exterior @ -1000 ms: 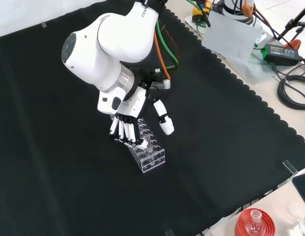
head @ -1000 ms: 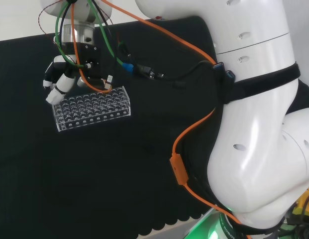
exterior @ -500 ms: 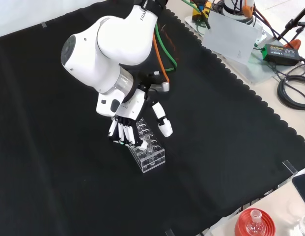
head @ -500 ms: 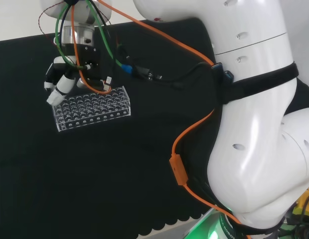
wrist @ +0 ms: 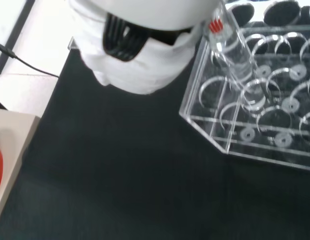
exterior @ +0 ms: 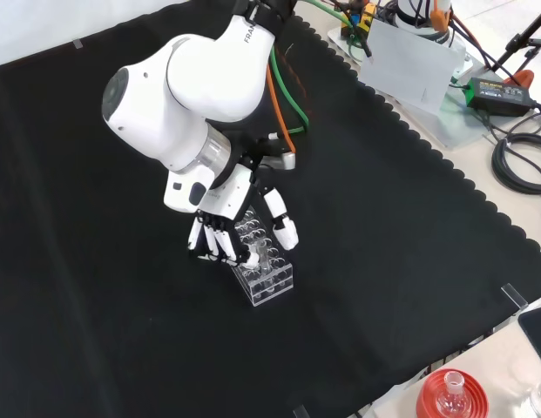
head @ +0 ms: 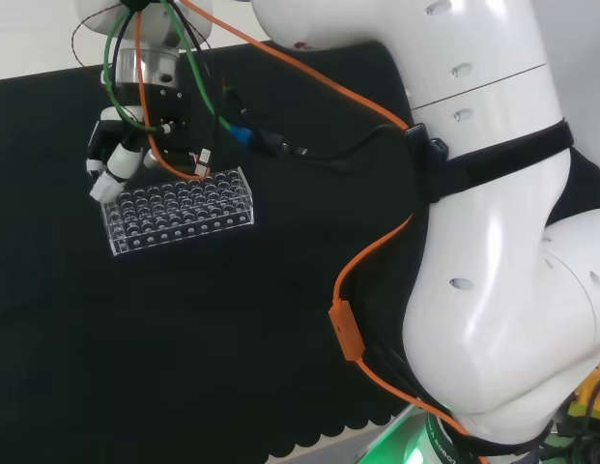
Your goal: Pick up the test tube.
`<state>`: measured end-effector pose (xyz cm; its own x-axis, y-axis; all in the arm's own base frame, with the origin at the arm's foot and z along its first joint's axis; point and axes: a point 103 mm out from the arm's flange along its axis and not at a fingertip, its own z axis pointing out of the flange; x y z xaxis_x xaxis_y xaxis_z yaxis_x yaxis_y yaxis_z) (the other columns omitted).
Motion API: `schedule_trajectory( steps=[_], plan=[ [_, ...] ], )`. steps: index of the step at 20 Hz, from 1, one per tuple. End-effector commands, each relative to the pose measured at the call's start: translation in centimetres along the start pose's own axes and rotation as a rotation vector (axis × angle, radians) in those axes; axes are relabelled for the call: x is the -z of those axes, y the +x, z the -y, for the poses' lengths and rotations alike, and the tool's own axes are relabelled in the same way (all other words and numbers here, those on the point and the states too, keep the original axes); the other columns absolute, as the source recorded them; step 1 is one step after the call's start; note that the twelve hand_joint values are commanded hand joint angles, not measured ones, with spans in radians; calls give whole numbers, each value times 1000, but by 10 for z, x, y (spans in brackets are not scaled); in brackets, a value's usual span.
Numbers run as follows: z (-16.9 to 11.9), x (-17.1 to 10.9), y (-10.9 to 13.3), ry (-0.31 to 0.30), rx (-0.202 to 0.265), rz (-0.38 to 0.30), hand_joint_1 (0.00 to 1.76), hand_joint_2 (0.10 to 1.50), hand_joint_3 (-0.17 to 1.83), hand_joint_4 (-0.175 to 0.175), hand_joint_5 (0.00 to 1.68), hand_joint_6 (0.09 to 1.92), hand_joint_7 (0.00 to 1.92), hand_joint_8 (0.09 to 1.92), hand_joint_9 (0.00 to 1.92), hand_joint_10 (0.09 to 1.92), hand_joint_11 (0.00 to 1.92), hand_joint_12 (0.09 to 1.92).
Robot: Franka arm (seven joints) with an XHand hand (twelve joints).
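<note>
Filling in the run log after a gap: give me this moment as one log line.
robot hand: fingers curled at test tube | test tube: partly in clear rack, tilted | rack: on black cloth | phase: grasping

Rack (exterior: 263, 266) stands on the desk (exterior: 96, 331), near mid-cloth in the front view; in the head view it sits at upper left (head: 179, 209). Hand (exterior: 228, 228) is over the rack's far end in the front view, and at the rack's left end in the head view (head: 116, 159). Test tube (wrist: 234, 60) stands tilted in a hole at the rack's corner, just beside the hand (wrist: 145, 45). A flask on its stand (exterior: 451, 396) sits off the cloth at lower right in the front view, well apart from the rack.
</note>
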<state>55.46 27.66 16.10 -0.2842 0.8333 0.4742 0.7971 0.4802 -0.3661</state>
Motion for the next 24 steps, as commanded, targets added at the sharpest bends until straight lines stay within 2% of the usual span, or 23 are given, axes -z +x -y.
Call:
schedule_trajectory(
  steps=[1,4,6,8,13,16,19,22,24],
  plan=[
    [-11,-6,2,-8,-2,23,1158,817,372,-38,1142,703,1273,524,872,693,204,1540],
    [-16,-6,4,-14,3,35,1173,880,236,-70,1240,581,1373,452,941,659,258,1516],
    [-15,-7,1,-21,8,40,1259,908,158,-140,1266,516,1353,447,985,628,288,1492],
    [-14,-8,-2,-25,8,43,1295,920,121,-167,1280,481,1348,435,1023,607,312,1474],
    [-13,-5,-2,-32,8,61,1311,902,137,-175,1312,424,1375,383,1108,563,364,1444],
    [-11,-3,-1,-41,12,72,1317,804,311,-175,1350,379,1417,332,1187,492,406,1421],
    [-8,0,1,-58,19,82,1322,711,482,-175,1361,399,1429,359,1249,463,436,1408],
    [-5,3,3,-76,23,94,1401,839,246,-175,1290,479,1359,471,1282,486,458,1391],
    [-3,4,4,-84,25,99,1414,869,190,-175,1276,495,1343,498,1283,496,464,1387]
  ],
)
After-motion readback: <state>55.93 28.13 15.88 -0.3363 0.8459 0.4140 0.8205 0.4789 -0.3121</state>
